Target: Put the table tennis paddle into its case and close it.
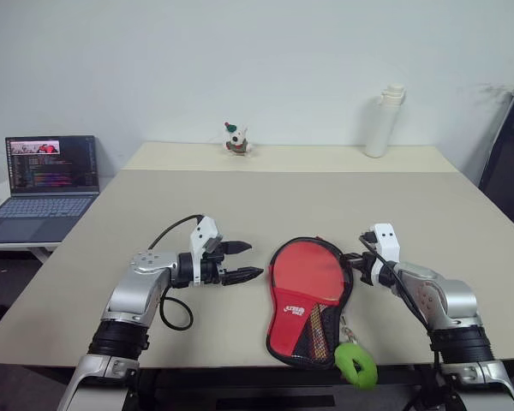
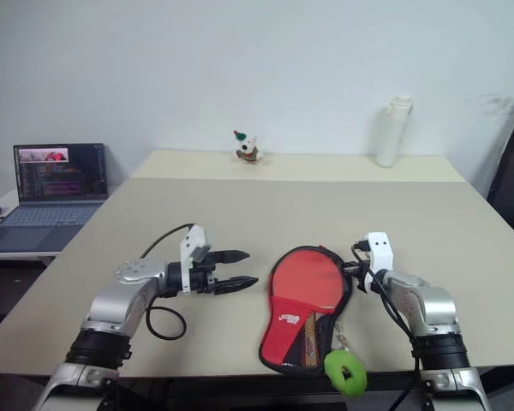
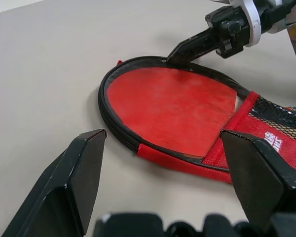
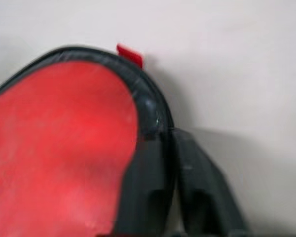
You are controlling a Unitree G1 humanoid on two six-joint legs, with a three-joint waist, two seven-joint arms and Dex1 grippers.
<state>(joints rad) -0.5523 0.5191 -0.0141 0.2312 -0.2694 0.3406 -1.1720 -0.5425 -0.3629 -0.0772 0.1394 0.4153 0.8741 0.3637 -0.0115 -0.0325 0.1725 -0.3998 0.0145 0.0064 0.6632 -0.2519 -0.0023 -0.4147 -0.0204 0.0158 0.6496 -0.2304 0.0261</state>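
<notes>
Pinching case [image 1: 308, 300] rim, right tool [image 1: 353, 259]

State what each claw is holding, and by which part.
The right claw is shut on the case at its black zip rim, beside the paddle blade. The left claw is open, holding nothing.

A toy [image 1: 235, 138] and a white bottle [image 1: 384, 121] stood at the counter's [image 1: 240, 197] far edge; an open laptop [image 1: 44, 175] sat beside it.
</notes>
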